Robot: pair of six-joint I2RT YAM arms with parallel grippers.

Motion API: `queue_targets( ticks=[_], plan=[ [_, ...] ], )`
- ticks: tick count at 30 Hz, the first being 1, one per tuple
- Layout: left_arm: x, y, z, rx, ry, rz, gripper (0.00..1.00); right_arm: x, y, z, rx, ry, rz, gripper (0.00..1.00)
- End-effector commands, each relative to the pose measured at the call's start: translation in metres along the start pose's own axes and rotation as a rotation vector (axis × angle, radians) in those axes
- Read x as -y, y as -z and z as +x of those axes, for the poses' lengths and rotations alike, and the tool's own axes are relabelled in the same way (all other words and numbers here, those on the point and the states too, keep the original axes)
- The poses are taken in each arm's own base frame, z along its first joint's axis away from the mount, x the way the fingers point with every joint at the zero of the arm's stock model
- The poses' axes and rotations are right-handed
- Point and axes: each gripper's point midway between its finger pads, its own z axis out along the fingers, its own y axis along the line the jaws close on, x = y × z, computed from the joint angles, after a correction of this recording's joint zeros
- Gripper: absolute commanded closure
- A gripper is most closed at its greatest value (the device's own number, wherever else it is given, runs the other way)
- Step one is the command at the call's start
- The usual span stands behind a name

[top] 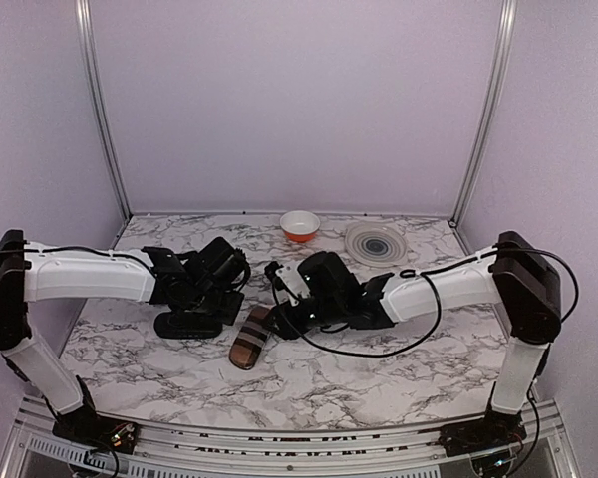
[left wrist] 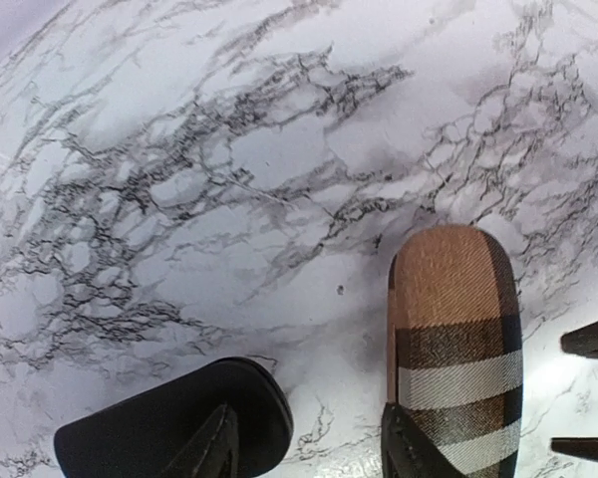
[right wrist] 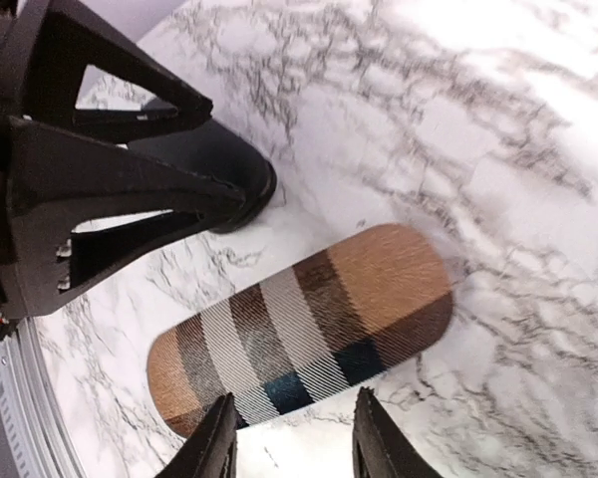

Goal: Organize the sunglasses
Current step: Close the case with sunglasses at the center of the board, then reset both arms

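Smooth, lightly glossy white tabletop with grey marble veining (left wrist: pixel 229 149); finely woven cloth covering brown plaid oblong case (right wrist: pixel 309 329); dull-sheened smooth shell on black oblong case (left wrist: pixel 149 423); matt black plastic on right gripper (right wrist: pixel 294 393); silver metal frame posts (top: pixel 102 110).

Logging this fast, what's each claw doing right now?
Left claw: open, holding nothing.
Right claw: open, holding nothing.

1. No word, number, label or brand mark can be read in any of the three views.
2. The plaid case (right wrist: pixel 299 334) shows only its woven stripes, with no lettering.
3. The black case (left wrist: pixel 179 423) is plain as far as it can be seen.
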Motion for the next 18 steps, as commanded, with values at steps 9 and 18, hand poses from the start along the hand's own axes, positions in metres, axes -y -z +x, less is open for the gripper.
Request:
queue_targets(
  ticks=[9, 18],
  plan=[
    [-0.073, 0.066, -0.043, 0.185, 0.1, -0.124, 0.46, 0.073, 0.103, -0.049, 0.152, 0.036, 0.313, 0.51],
    [-0.16, 0.115, -0.026, 0.308, 0.189, -0.322, 0.17, 0.122, 0.183, -0.063, 0.293, 0.073, 0.645, 0.31]
  ],
)
